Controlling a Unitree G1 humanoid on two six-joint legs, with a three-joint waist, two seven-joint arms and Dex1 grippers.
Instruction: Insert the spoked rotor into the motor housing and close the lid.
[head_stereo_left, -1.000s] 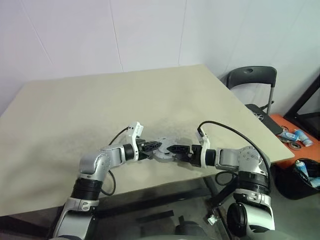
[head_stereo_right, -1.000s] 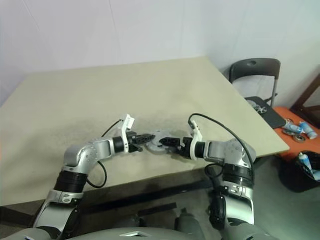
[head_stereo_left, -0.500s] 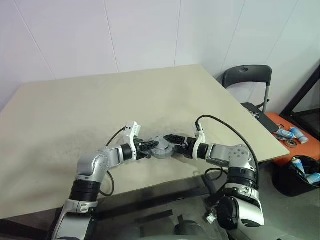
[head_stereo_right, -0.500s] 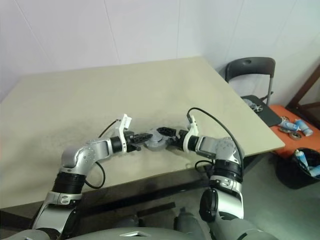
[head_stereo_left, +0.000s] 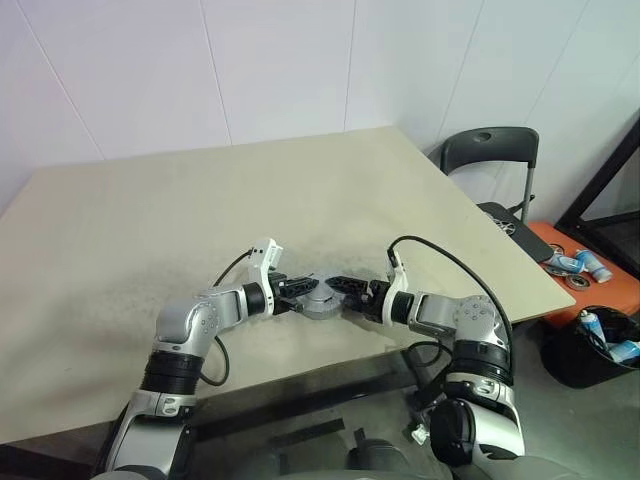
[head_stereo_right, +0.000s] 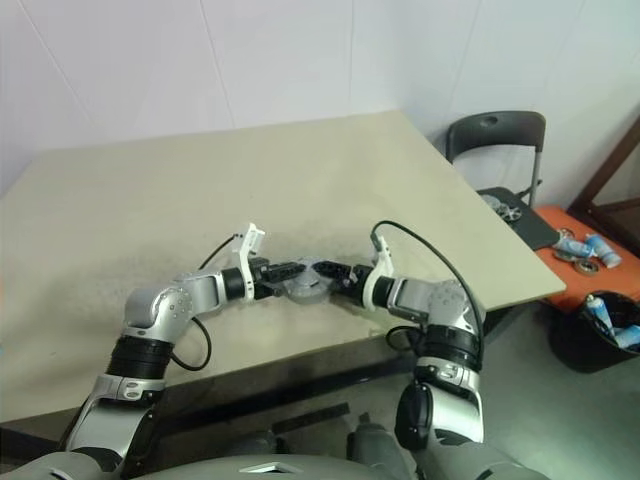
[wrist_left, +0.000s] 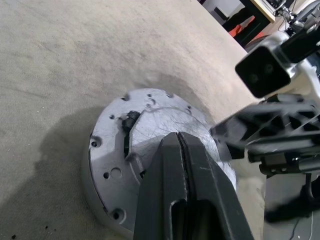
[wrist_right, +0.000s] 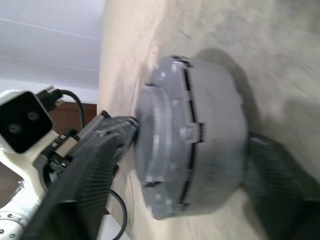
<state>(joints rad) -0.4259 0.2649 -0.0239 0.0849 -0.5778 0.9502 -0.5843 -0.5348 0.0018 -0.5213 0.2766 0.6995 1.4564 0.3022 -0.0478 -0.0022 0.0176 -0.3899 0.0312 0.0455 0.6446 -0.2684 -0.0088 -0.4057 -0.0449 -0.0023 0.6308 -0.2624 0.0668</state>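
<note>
Near the front edge of the beige table (head_stereo_left: 120, 250), the two grippers met from opposite sides over one round grey metal unit, the motor housing (wrist_right: 215, 140) with the lid (wrist_left: 150, 125) seated on top of it. The unit sat flat on the tabletop between the arms, well inside the near edge.

The left gripper (head_stereo_left: 296, 287) reached in from the robot's left. Its two black fingers (wrist_left: 185, 185) were pressed together with no gap, their joined tip lying over the lid's scratched top face; nothing was pinched between them. Whether the tip actually touched the metal could not be told.

The right gripper (head_stereo_left: 345, 286) came in from the robot's right, its fingers spread to either side of the housing: one finger (wrist_right: 95, 165) lay along the lid side, the other (wrist_right: 280, 175) along the far side of the grey body. Whether they were bearing on it could not be made out.

Further back the tabletop ran bare to the white wall (head_stereo_left: 280, 70). Off the table's right corner stood a dark folding chair (head_stereo_left: 490, 155).
</note>
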